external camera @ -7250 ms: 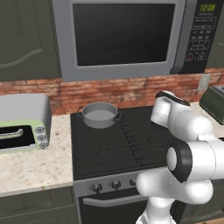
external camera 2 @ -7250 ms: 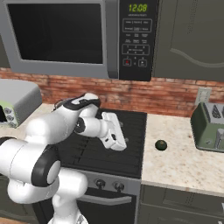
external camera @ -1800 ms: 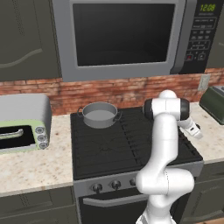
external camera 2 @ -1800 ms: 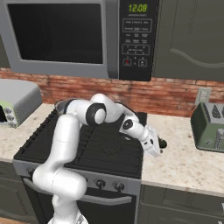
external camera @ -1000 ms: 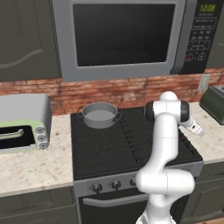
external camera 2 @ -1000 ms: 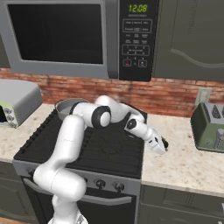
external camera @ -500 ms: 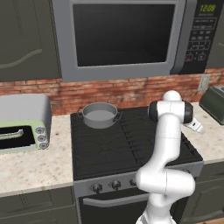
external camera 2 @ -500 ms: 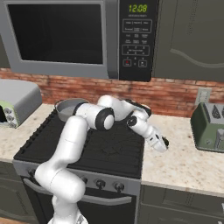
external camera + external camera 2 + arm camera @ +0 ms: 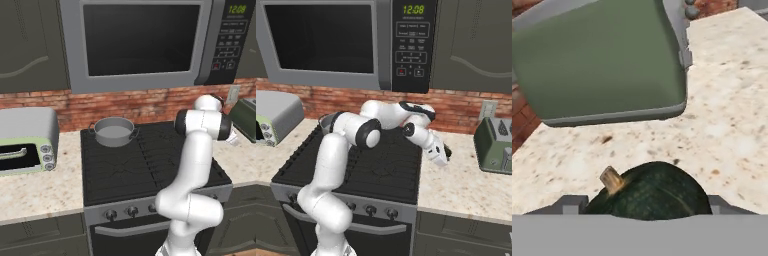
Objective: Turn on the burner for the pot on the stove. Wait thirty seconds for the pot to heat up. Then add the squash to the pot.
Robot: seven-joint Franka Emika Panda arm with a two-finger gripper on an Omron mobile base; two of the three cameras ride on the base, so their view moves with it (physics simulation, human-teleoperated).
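The squash (image 9: pixel 653 189), dark green with a tan stem, sits between my gripper's (image 9: pixel 644 205) two fingertips, which touch both its sides just above the speckled counter. In the right base view my gripper (image 9: pixel 441 154) reaches down to the counter right of the stove (image 9: pixel 381 172), and the dark squash (image 9: pixel 448 149) peeks out at its tip. The grey pot (image 9: pixel 114 131) stands on the stove's (image 9: pixel 150 167) rear left grate. Its burner is hidden under it, and I can make out no flame. The pot's rim (image 9: pixel 325 121) shows behind my arm.
A green toaster (image 9: pixel 607 60) stands close behind the squash, at the counter's right (image 9: pixel 497 143). A pale-green toaster oven (image 9: pixel 25 142) sits left of the stove. The knobs (image 9: pixel 132 211) line the stove's front strip. A microwave (image 9: pixel 142 42) hangs above.
The arm has swung from over the stove out to the right counter. In the last second the elbow kept turning while the hand stayed at the squash, shifting slightly right and up.
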